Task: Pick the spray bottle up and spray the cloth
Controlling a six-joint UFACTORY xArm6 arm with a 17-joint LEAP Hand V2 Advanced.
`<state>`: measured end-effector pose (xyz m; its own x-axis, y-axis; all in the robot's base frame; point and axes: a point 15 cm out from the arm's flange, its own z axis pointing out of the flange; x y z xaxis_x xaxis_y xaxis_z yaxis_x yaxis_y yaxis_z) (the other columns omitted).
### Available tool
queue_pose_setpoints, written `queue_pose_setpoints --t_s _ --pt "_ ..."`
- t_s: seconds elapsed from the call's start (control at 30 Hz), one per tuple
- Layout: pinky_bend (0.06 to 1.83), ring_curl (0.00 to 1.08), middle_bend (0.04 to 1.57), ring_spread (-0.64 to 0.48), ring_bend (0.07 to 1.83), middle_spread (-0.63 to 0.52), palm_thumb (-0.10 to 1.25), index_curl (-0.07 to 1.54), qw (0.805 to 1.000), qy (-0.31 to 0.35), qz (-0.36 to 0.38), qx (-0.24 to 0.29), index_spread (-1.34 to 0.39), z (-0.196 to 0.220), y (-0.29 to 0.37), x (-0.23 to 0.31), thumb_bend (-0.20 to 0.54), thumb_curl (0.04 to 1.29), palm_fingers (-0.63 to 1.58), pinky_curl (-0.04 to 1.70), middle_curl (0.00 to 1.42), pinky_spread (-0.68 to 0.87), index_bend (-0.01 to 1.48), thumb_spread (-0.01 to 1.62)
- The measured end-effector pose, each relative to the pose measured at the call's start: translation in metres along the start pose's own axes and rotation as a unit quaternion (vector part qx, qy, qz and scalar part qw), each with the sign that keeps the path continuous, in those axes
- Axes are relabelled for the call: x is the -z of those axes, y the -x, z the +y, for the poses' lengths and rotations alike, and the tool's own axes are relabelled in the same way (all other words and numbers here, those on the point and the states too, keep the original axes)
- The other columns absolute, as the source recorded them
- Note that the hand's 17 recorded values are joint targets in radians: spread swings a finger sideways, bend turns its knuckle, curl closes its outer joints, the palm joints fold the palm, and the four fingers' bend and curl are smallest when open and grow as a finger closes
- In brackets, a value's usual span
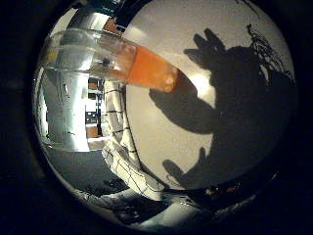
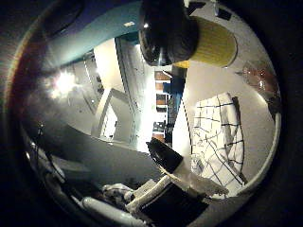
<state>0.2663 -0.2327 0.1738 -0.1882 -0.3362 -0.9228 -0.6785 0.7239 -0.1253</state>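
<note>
The spray bottle (image 1: 137,61), clear with orange liquid, stands close in front of my palm in the little finger side view, on the white table (image 1: 235,127); its shadow starts at its base, and my hand's shadow falls on the table. In the thumb side view a black part (image 2: 169,33) and a yellow part (image 2: 216,43), not the bottle's, fill the edge of the picture. The cloth (image 2: 218,142), white with a black grid, lies flat on the table near the bottle. My right hand (image 2: 151,184) shows a black fingertip (image 2: 166,156) and white parts, open, not yet round the bottle.
The table's edge (image 1: 122,147) runs beside the bottle, with room and shelves behind it. The clear spray bottle stands on the table near the cloth. A bright lamp (image 2: 64,82) shines at the room's far side.
</note>
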Motion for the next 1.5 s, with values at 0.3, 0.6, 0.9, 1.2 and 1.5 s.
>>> queue_pose_setpoints --t_s 0.3,0.6,0.9,1.2,1.5 --pt "0.39 0.26 0.35 0.17 0.52 0.07 0.52 0.27 1.000 -0.009 -0.020 -0.022 -0.13 -0.009 -0.007 -0.010 -0.026 0.30 0.18 0.29 0.38 0.34 0.15 1.02" --pt "0.39 0.26 0.35 0.16 0.53 0.07 0.54 0.27 0.999 0.001 -0.030 -0.021 -0.13 -0.013 -0.001 -0.028 -0.025 0.31 0.19 0.29 0.38 0.33 0.16 1.02" --pt "0.37 0.27 0.37 0.14 0.56 0.07 0.56 0.28 0.999 0.017 -0.041 -0.024 -0.12 -0.018 0.002 -0.049 -0.022 0.31 0.25 0.28 0.39 0.32 0.17 1.02" --pt "0.36 0.32 0.47 -0.01 0.78 -0.02 0.65 0.33 0.999 0.019 -0.037 -0.018 -0.18 -0.033 -0.001 -0.065 -0.020 0.32 0.58 0.25 0.43 0.20 0.19 1.01" --pt "0.59 0.41 0.66 -0.17 0.97 -0.13 0.84 0.46 0.999 -0.002 -0.043 -0.020 -0.29 -0.047 -0.001 -0.073 -0.014 0.36 1.09 0.22 0.55 -0.08 0.31 0.98"
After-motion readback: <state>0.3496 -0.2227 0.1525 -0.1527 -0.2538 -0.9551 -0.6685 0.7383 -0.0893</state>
